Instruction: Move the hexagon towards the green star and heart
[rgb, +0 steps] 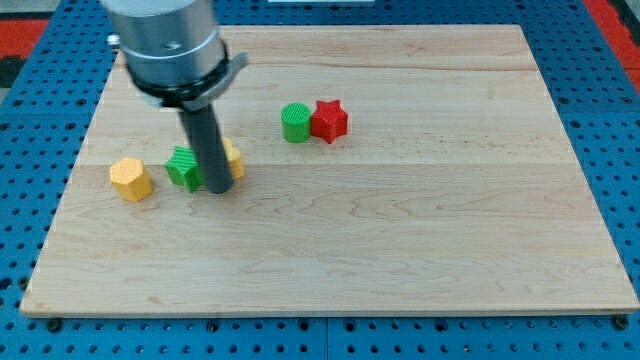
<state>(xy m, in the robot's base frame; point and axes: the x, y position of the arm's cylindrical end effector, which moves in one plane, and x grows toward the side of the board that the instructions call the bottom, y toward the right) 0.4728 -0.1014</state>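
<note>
A yellow hexagon (131, 179) lies at the view's left on the wooden board (400, 230). To its right is a green star (184, 166), and right of that a yellow heart (233, 158), partly hidden by my rod. My tip (220, 190) rests on the board just below the gap between the green star and the yellow heart, close to both. The hexagon is about one block's width to the left of the star and well left of the tip.
A green cylinder (295, 122) and a red star (329, 120) sit side by side, touching, toward the view's top centre. The board is edged by a blue pegboard (610, 150).
</note>
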